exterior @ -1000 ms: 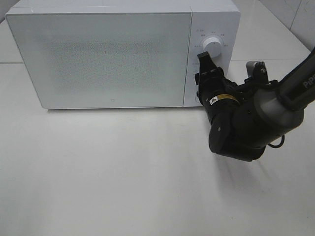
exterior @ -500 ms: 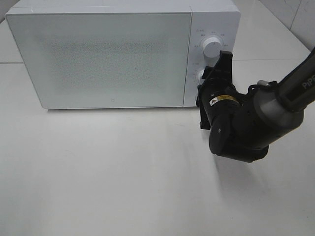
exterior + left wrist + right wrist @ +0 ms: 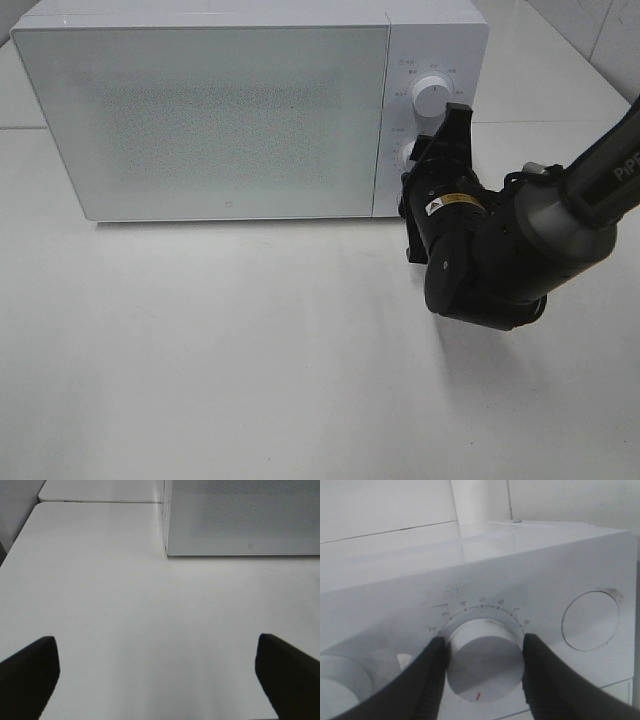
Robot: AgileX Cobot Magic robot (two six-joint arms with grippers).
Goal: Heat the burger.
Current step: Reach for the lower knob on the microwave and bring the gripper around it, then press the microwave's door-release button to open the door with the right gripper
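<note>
The burger is out of view. The white microwave (image 3: pixel 200 110) stands at the back with its door shut; it also shows in the left wrist view (image 3: pixel 240 515). My right gripper (image 3: pixel 428 150) is at the control panel, shut on the lower dial (image 3: pixel 407 153). In the right wrist view its two black fingers (image 3: pixel 432 680) press both sides of this numbered dial (image 3: pixel 485 660), whose red mark points down. My left gripper (image 3: pixel 160 680) is open and empty over bare table, in front of the microwave's left corner.
An upper dial (image 3: pixel 430 95) sits above the gripped one. A round door button (image 3: pixel 590 621) lies beside the gripped dial in the right wrist view. The white table (image 3: pixel 220 350) stretches in front of the microwave.
Since a second ago my right wrist has rolled clockwise at the lower dial, its fingers swinging from upright to the right. It has held still for the last half second.
</note>
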